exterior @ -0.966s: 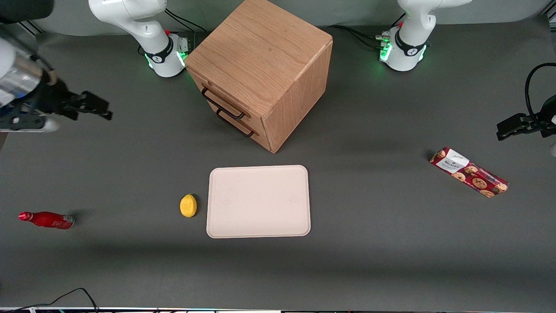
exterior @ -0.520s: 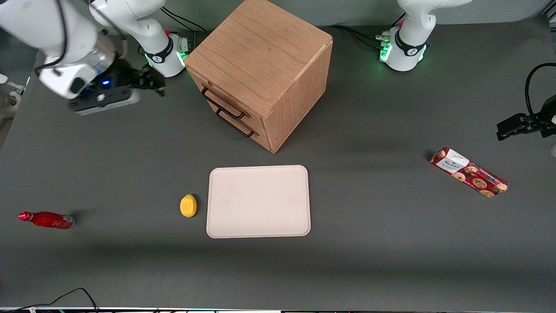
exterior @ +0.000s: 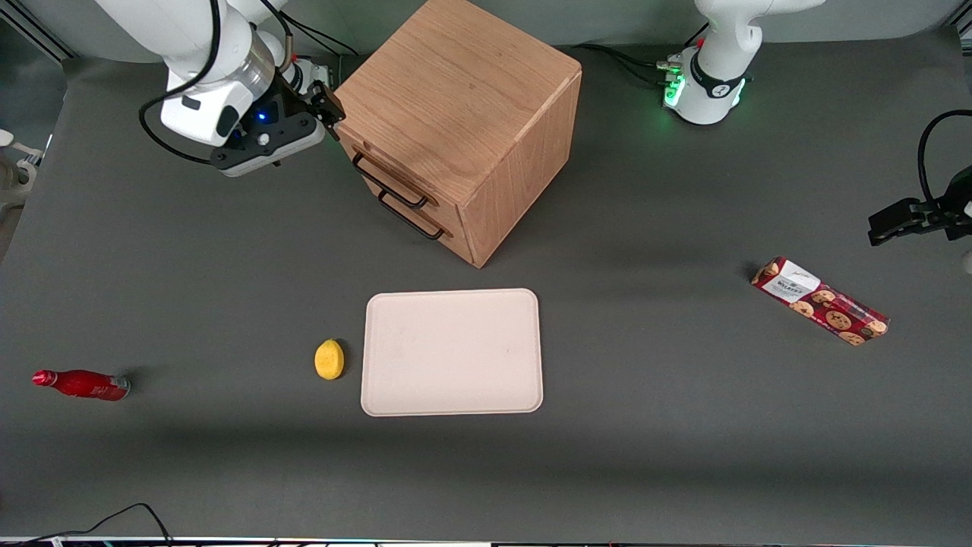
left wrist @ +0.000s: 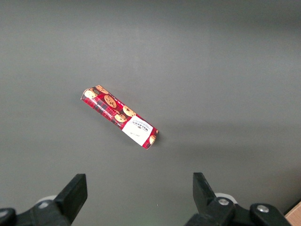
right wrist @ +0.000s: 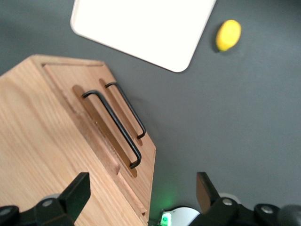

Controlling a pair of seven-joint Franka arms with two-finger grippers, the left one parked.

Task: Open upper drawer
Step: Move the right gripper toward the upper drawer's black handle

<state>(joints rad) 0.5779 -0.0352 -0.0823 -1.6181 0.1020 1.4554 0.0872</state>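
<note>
The oak cabinet (exterior: 463, 99) stands in the middle of the table, farther from the front camera than the tray. Both of its drawers are shut. The upper drawer (exterior: 380, 169) carries a thin black bar handle (exterior: 389, 184) (right wrist: 113, 128), just above the lower drawer's matching handle (exterior: 410, 216) (right wrist: 127, 110). My right gripper (exterior: 328, 109) (right wrist: 141, 188) hovers at the cabinet's top front corner toward the working arm's end, a little above the upper handle's end. Its fingers (right wrist: 79, 187) are spread wide and hold nothing.
A cream tray (exterior: 452, 352) lies nearer the front camera than the cabinet, with a lemon (exterior: 329, 358) beside it. A red bottle (exterior: 82, 384) lies toward the working arm's end. A cookie pack (exterior: 820, 301) (left wrist: 120, 117) lies toward the parked arm's end.
My gripper has swung in from the working arm's end of the table to the cabinet's top front corner. The drawers and loose objects have not moved.
</note>
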